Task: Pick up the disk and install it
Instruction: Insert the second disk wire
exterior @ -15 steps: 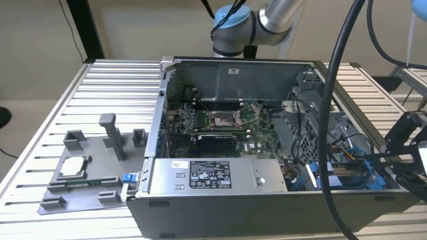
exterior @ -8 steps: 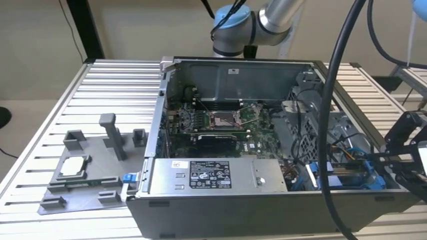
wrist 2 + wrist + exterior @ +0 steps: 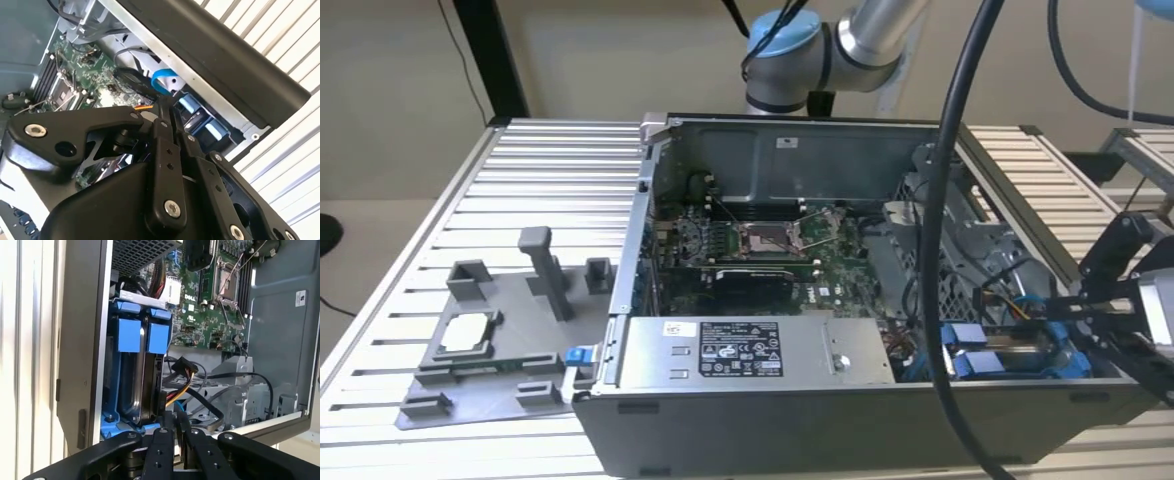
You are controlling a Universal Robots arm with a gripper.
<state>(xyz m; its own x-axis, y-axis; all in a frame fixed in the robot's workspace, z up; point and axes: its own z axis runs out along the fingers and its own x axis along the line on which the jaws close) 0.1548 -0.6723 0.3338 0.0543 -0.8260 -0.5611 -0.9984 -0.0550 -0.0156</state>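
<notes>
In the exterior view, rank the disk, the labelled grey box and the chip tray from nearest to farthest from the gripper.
1. The disk, beside the gripper.
2. The grey box, mid-case.
3. The tray, on the exterior view's left.

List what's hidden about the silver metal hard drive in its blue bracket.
- First wrist view: the silver hard drive stands edge-on in its blue plastic bracket; label face hidden.
- Second wrist view: the black gripper blocks the drive's body.
- Exterior view: picture edge cuts off the gripper.
</notes>
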